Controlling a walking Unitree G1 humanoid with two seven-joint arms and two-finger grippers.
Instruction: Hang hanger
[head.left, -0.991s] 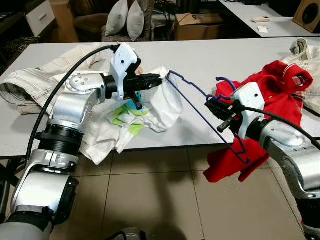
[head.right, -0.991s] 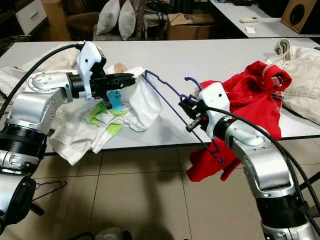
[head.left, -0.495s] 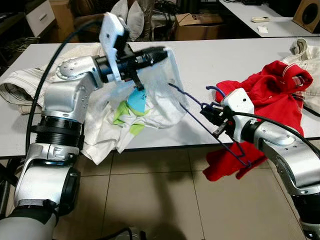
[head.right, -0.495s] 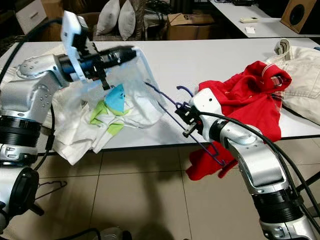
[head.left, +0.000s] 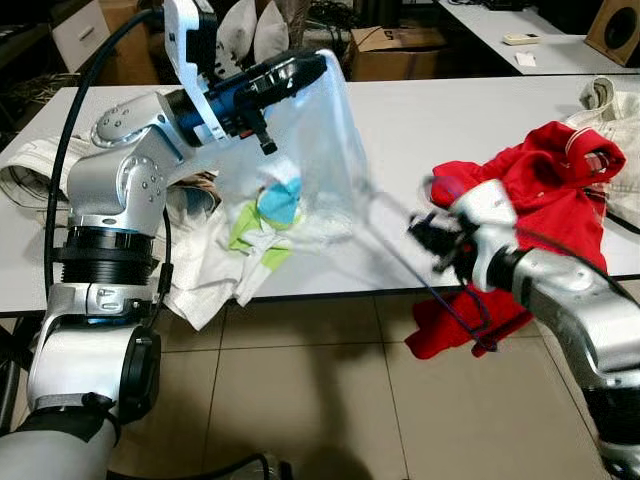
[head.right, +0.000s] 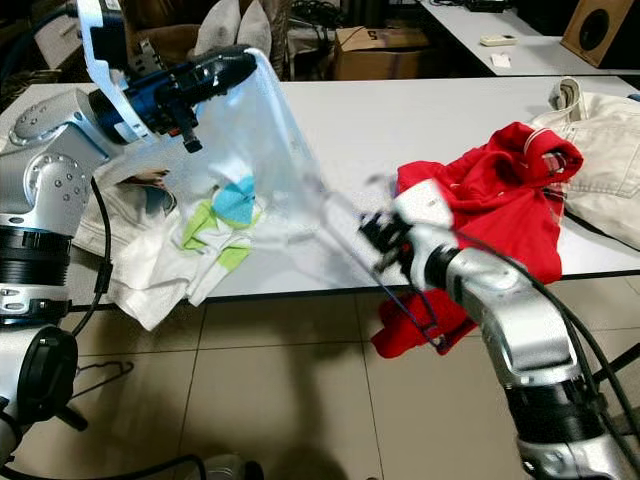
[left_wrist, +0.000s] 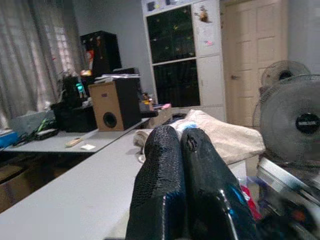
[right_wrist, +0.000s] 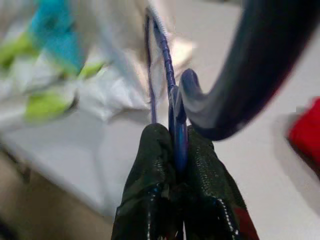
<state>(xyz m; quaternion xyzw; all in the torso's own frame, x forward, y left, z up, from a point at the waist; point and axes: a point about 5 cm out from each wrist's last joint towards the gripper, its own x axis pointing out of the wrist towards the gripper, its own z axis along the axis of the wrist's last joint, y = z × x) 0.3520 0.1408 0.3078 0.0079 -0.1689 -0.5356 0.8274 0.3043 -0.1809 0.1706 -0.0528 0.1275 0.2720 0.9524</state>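
My left gripper (head.left: 312, 68) is raised above the table and shut on the edge of a white shirt (head.left: 322, 150), which hangs stretched from it; the shirt's blue and green print (head.left: 268, 212) shows below. In the left wrist view the fingers (left_wrist: 165, 165) are pressed together. My right gripper (head.left: 432, 238) is at the table's front edge, shut on a thin blue wire hanger (right_wrist: 160, 55). The hanger (head.left: 458, 312) is blurred; one end reaches toward the hanging shirt, the other dips below the table edge.
A red garment (head.left: 535, 180) lies over the white table (head.left: 450, 110) edge behind my right arm. Beige clothes lie at the far right (head.left: 612, 108) and far left (head.left: 25, 175). Another hanger (head.right: 100, 375) lies on the tiled floor. A chair with pillows (head.left: 250, 30) and a box (head.left: 395, 45) stand beyond.
My left arm has lifted the shirt higher off the table, stretching it open. My right gripper has lowered the hanger a little and is blurred by motion.
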